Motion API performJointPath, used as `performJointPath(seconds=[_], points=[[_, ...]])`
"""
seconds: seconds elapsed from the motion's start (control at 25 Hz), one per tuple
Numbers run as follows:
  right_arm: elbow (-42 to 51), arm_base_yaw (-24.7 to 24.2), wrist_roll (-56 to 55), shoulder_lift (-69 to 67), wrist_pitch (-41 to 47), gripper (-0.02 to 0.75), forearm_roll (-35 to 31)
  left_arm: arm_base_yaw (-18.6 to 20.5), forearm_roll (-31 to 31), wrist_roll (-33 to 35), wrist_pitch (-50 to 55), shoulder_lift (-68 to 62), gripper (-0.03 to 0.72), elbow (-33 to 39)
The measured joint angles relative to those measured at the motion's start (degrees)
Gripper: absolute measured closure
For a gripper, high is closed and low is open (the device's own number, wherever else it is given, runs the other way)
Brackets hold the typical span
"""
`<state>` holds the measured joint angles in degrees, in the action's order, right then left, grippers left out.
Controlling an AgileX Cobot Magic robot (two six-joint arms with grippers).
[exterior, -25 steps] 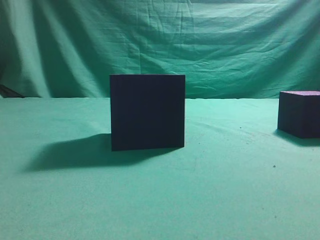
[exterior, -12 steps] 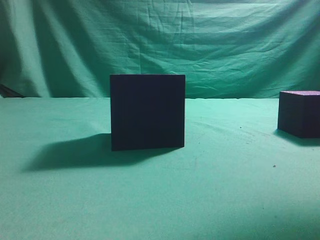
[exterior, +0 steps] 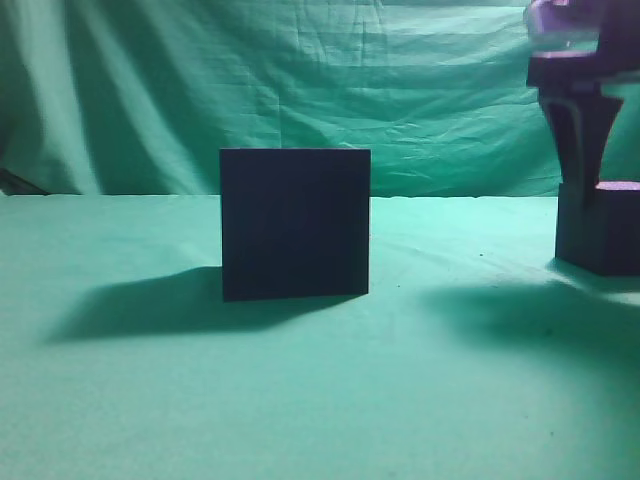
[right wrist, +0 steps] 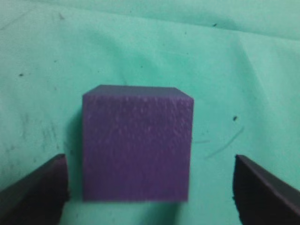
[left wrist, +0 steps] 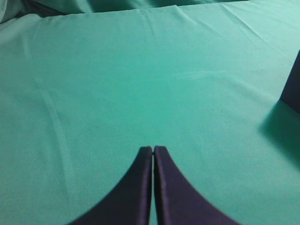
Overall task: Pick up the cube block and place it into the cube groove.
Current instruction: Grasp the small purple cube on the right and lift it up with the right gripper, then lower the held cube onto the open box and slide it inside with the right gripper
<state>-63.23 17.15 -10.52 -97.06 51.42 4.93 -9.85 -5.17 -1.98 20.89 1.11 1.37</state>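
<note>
The right tool (exterior: pixel 592 190) has come into the exterior view since half a second ago, when nothing stood above the cube block (exterior: pixel 600 228) at the right edge. It is now seen hanging directly over that block, one finger reaching down in front of the block's left top corner. A fresh shadow is cast on the bench (exterior: pixel 320 400) to the block's left.

In the right wrist view the cube block (right wrist: pixel 137 149) is framed squarely from above, its lighter purple top face plain to see. The two fingers (right wrist: pixel 35 190) are spread wide — one either side of the block, neither touching it. The block sits flat on the green cloth, not yet lifted.

The cube groove (exterior: pixel 295 224) stands untouched at mid-bench, well apart from the block.

The left tool (left wrist: pixel 153 149) is held with its fingers pressed together on nothing, over bare cloth.

The approach is judged all but complete — a descent and a closing on the block's sides are what remain before any carry toward the groove.
</note>
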Motion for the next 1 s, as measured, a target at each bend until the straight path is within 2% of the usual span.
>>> performJointPath(seconds=[0.08, 0.12, 0.28, 0.6, 0.68, 0.8, 1.0], points=[[-0.22, 0.00, -0.12, -1.99, -1.23, 0.102, 0.11, 0.00, 0.00, 0.00, 0.00, 0.00, 0.688, 0.00], [-0.22, 0.00, -0.21, -2.82, -1.45, 0.169, 0.11, 0.00, 0.00, 0.00, 0.00, 0.00, 0.688, 0.00], [-0.22, 0.00, -0.34, -4.05, -1.69, 0.305, 0.11, 0.00, 0.00, 0.00, 0.00, 0.00, 0.688, 0.00], [-7.79, 0.63, -2.32, -3.57, 5.94, 0.300, -0.10, 0.00, 0.00, 0.00, 0.00, 0.00, 0.688, 0.00], [-9.99, 2.46, -2.52, -2.11, 7.86, 0.300, -0.10, 0.00, 0.00, 0.00, 0.00, 0.00, 0.688, 0.00], [-13.24, 7.98, -2.64, 0.56, 9.35, 0.300, -1.18, 0.00, 0.00, 0.00, 0.00, 0.00, 0.688, 0.00], [-17.97, 20.19, -4.29, 1.27, 11.13, 0.300, -4.27, 0.00, 0.00, 0.00, 0.00, 0.00, 0.688, 0.00]])
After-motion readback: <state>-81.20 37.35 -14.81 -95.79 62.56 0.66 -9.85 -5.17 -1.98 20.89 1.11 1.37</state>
